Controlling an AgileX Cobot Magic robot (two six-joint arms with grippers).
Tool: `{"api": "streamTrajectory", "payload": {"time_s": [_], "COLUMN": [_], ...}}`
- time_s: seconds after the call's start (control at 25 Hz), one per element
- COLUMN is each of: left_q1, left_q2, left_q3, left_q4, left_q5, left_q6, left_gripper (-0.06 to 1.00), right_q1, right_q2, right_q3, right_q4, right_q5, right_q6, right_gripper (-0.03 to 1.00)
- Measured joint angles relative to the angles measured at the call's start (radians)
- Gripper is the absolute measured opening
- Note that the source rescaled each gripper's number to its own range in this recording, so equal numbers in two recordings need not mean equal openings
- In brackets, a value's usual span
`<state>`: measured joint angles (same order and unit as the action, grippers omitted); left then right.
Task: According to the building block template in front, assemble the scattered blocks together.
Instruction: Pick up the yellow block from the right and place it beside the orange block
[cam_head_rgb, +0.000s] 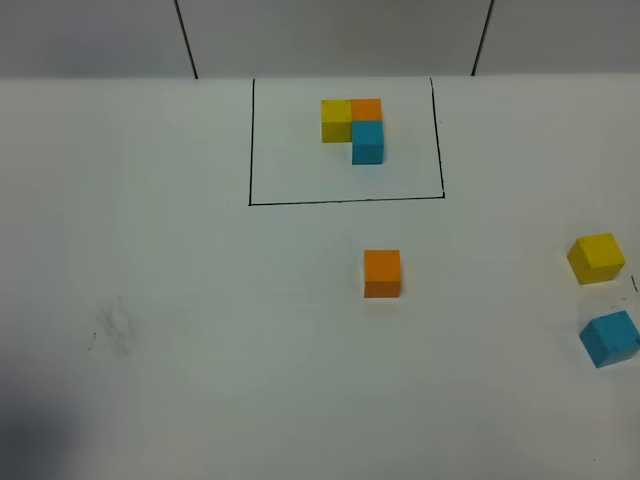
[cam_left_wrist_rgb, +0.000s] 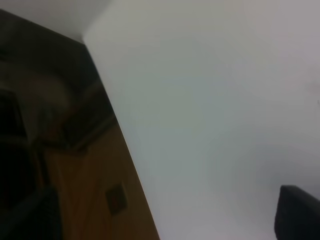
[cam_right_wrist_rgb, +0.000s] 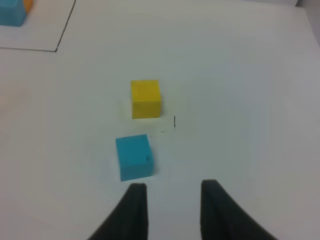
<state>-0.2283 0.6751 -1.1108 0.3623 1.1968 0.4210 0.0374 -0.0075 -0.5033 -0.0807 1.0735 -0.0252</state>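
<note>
The building block template, an L of yellow, orange and blue cubes, sits inside a black drawn rectangle at the back. Of the scattered blocks, the orange cube lies mid-table, while the yellow cube and blue cube lie at the right edge. In the right wrist view my right gripper has its fingers apart and empty, just short of the blue cube, with the yellow cube beyond. Both dark fingers of the left gripper show. Neither arm appears in the exterior high view.
The left wrist view looks at the white table's edge, with a brown wooden surface below it. A faint grey smudge marks the table at the front left. Two dark poles stand behind the table's far edge.
</note>
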Motion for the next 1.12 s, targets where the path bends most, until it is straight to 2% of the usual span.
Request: {"api": "streamTrajectory", "payload": {"time_s": [0.2,0.44,0.6,0.76,1.0,1.12], "left_q1": [0.000,0.000,0.000,0.000,0.000,0.000], "left_q2": [-0.312,-0.468,-0.539,-0.618,-0.681,-0.681], "left_q3": [0.006,0.029,0.116,0.252,0.436,0.508], "left_q4": [-0.063,-0.187,-0.282,-0.341,-0.353,-0.372], "left_q5": [0.000,0.001,0.001,-0.038,-0.074,-0.128], "left_q6": [-0.158,-0.291,-0.322,-0.335,-0.377,-0.406], "left_gripper": [0.78,0.77,0.76,0.75,0.75,0.74], "right_q1": [0.000,0.000,0.000,0.000,0.000,0.000], "right_q2": [0.000,0.000,0.000,0.000,0.000,0.000], "right_q3": [0.000,0.000,0.000,0.000,0.000,0.000], "right_q4": [0.000,0.000,0.000,0.000,0.000,0.000], "right_q5": [0.000,0.000,0.000,0.000,0.000,0.000], "right_q6": [0.000,0.000,0.000,0.000,0.000,0.000], "right_gripper": [0.00,0.00,0.00,0.00,0.00,0.00]}}
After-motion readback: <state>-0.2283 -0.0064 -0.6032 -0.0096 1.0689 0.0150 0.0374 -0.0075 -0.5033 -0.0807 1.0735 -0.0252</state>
